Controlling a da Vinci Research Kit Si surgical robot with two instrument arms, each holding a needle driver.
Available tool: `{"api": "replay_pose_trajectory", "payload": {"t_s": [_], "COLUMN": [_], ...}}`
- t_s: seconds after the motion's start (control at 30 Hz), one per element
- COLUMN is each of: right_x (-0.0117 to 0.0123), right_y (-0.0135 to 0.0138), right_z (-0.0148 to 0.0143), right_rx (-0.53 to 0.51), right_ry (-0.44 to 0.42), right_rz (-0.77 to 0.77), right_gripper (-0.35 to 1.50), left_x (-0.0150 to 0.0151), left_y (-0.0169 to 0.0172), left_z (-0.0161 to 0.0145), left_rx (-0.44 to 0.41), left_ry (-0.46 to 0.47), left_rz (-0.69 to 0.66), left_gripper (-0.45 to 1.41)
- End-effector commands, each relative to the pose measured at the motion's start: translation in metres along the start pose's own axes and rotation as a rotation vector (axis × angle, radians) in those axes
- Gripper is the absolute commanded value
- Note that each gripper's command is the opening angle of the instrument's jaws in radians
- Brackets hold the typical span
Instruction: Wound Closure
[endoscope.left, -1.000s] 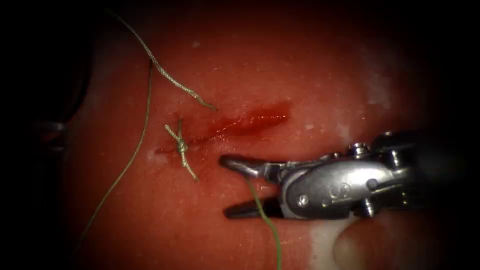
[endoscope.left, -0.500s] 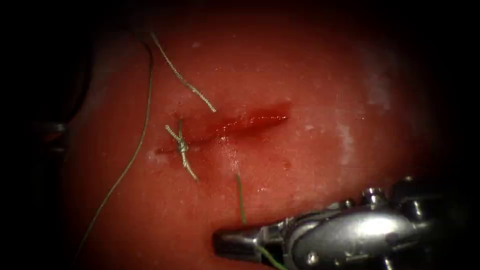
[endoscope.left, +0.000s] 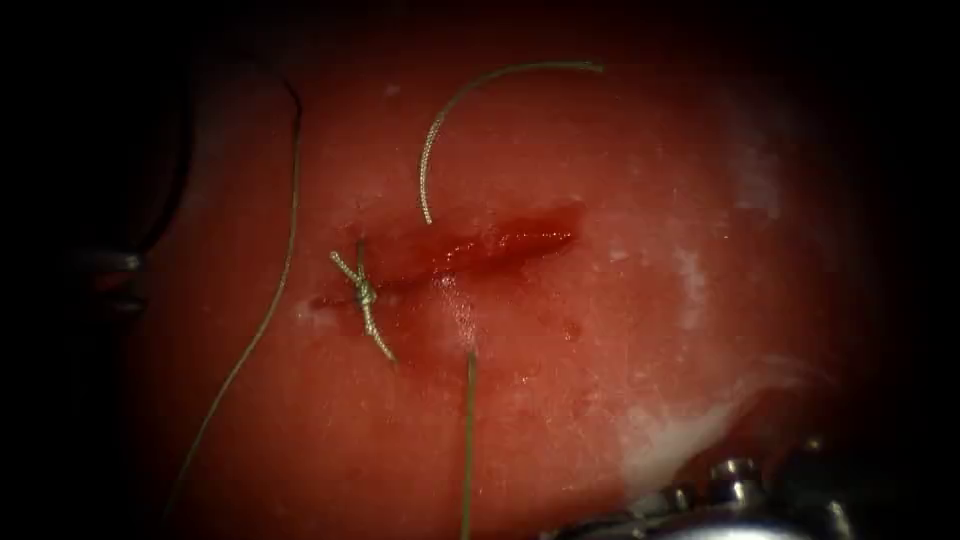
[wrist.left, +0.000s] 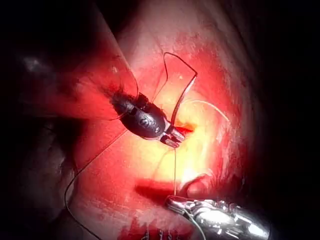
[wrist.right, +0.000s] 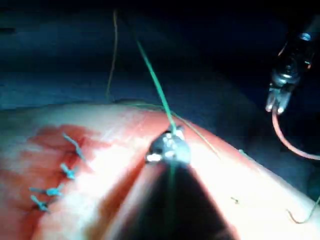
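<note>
Right tool (wrist.left: 175, 202): it has drawn back from just beside the cut to the near edge of the endoscope view. A second ago its jaws stood apart; now they seem clamped on the thread, though the tip is blurred in its own wrist view.
Thread (endoscope.left: 468, 440): slack and bent a moment ago, it is now a straight, tight line. It leaves the tissue (endoscope.left: 620, 330) just on the near side of the cut and runs toward the viewer into the right tool.
Thread's long axis: nearly square to the cut.
Meaning: the right tool is pulling thread through, so this stitch looks placed but not yet tied.
Cut (endoscope.left: 490, 245): it slants from low on the left to higher on the right and gapes red along its middle and right part.
Knot (endoscope.left: 365, 294): one finished stitch sits at the cut's left end, unmoved.
Far thread end (endoscope.left: 440, 125): it rises from the far lip of the cut. It has swung from the upper left into an arc to the upper right.
Left tool (wrist.left: 172, 138): its jaws are gripped on the needle (wrist.left: 186, 95) near one end.
Needle: it is held clear of the tissue, and its curve arcs away from the jaws.
</note>
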Motion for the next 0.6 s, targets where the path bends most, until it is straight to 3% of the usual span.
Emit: {"api": "replay_pose_trajectory", "payload": {"t_s": [0.03, 0.3, 0.33, 0.4, 0.47, 0.5, 0.6], "right_x": [0.0002, 0.0009, 0.0008, 0.0006, 0.0004, 0.0005, 0.0004], "right_y": [-0.0003, -0.0006, -0.0005, -0.0003, 0.0001, 0.0003, 0.0003], "right_z": [0.001, 0.0017, 0.0018, 0.0017, 0.0013, 0.0004, -0.0003], "right_rx": [0.004, 0.013, -0.016, -0.092, -0.119, -0.134, -0.136], "right_ry": [0.004, 0.025, 0.031, 0.033, 0.016, 0.008, 0.007], "right_rz": [-0.006, 0.02, 0.031, 0.032, 0.04, 0.052, 0.055], "right_gripper": [-0.35, -0.35, 0.32, 1.32, 1.45, 1.47, 1.47], "left_x": [-0.0006, -0.001, -0.0011, -0.0021, -0.0044, -0.007, -0.0101], "left_y": [0.0004, 0.0005, 0.0006, 0.0007, 0.0009, 0.0009, 0.0005], "left_z": [0.0006, 0.0007, 0.0007, 0.0008, 0.0008, 0.0005, -0.0002], "left_rx": [-0.001, -0.007, -0.01, -0.022, -0.034, -0.036, -0.022], "left_ry": [-0.001, -0.014, -0.019, -0.039, -0.062, -0.067, -0.089], "left_rz": [-0.006, -0.001, 0.001, 0.01, 0.007, -0.012, -0.028], "left_gripper": [-0.35, -0.35, -0.35, -0.35, -0.35, -0.35, -0.35]}}
